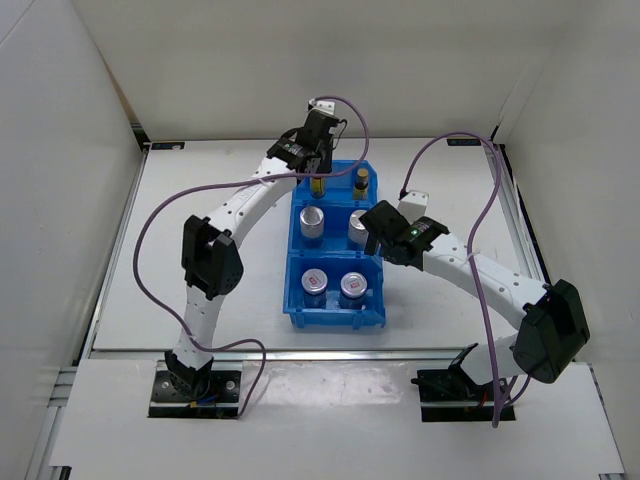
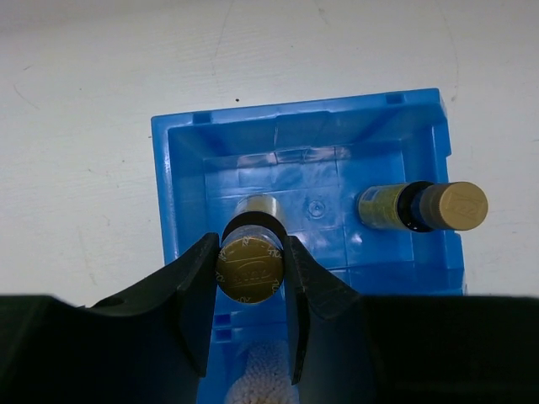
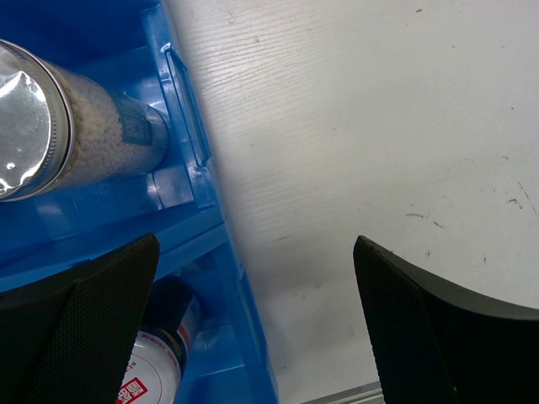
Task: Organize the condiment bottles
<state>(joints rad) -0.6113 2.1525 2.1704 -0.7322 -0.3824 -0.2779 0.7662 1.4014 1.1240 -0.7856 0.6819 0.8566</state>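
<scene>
A: Left tool [image 2: 251,254], what has it got?
B: Pinched shut on a brown bottle [image 2: 250,269] by its gold cap, inside the bin [image 2: 181,168]. Second bottle [image 2: 421,206] sits off to its right.
A: Right tool [image 3: 253,252]?
B: Spread wide, gripping nothing, straddling the bin's wall; cylinder [image 3: 101,139] to its left, counter [image 3: 379,126] to its right.

Left brown bottle [image 2: 250,269]: gold cap, dark neck and part of body show in left wrist view, flanks covered by fingers [image 2: 189,295] of left gripper [image 2: 251,252]. Cap lettering blurred, unreadable. Pale fuzzy patch [image 2: 253,379] at bottom edge: unidentifiable. Blue bin [image 2: 181,194]: near compartments hidden behind gripper body. Right wrist view: silver-lidded cylinder [image 3: 93,135] cut by left edge; red-marked jar [image 3: 156,374] cut by bottom edge, partly behind right gripper [image 3: 254,244]. Overhead: jar lid markings too small to read.
</scene>
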